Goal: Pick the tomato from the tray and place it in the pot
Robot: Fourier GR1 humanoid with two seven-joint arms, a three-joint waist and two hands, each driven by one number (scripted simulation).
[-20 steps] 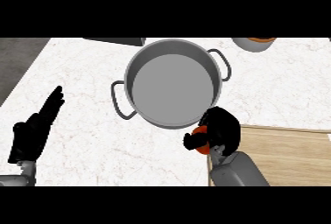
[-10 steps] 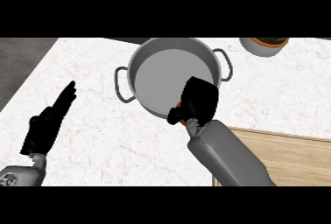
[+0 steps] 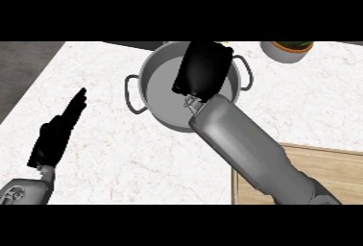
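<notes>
The steel pot [image 3: 162, 91] with two side handles stands at the counter's upper middle. My right hand [image 3: 203, 67] hangs over the pot's inside, its back turned toward me, curled as it was around the tomato. The hand hides the tomato, and none shows on the bare grey pot floor. The wooden tray [image 3: 326, 168] lies at the lower right, partly behind my right forearm. My left hand [image 3: 58, 134] rests open at the left, fingers pointing up, well apart from the pot.
A small bowl with brown and green contents [image 3: 287, 49] sits at the top right. The marble counter [image 3: 127, 158] ends at a dark edge along the left side.
My right hand has carried the tomato from beside the tray up and left, past the pot's rim, to above its inside. The tomato's red no longer shows. The left hand has barely moved.
</notes>
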